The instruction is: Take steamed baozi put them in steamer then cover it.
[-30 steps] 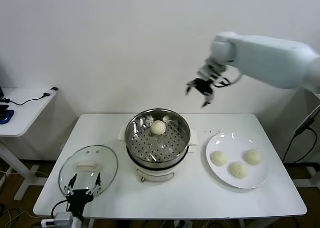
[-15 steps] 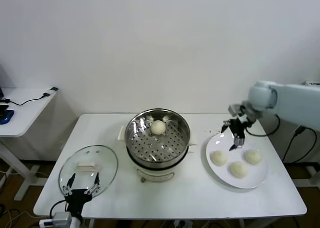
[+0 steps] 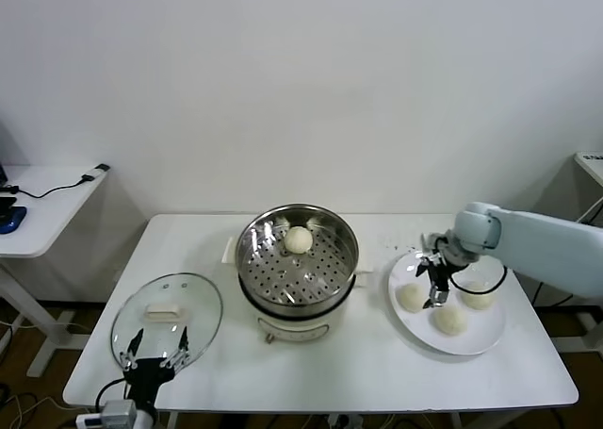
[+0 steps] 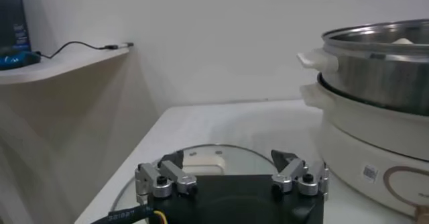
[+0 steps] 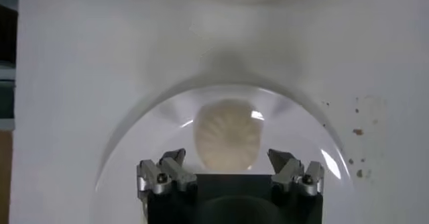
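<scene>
Right gripper point(image 3: 436, 280) over plate point(image 3: 485, 339), fingers apart, above left bun point(image 3: 412, 297); two more buns point(image 3: 450, 319) beside. One bun point(image 3: 299, 239) in steamer point(image 3: 298, 269). Left gripper point(image 3: 156, 349) spread, low by glass lid point(image 3: 167, 316), partly cut off

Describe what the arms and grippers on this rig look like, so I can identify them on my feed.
The right arm is a smooth pale grey-white tube with a rounded joint. Both the right gripper and left gripper are black blocks with two short silver-grey, screw-fastened fingers; black cable trails from the left gripper.
</scene>
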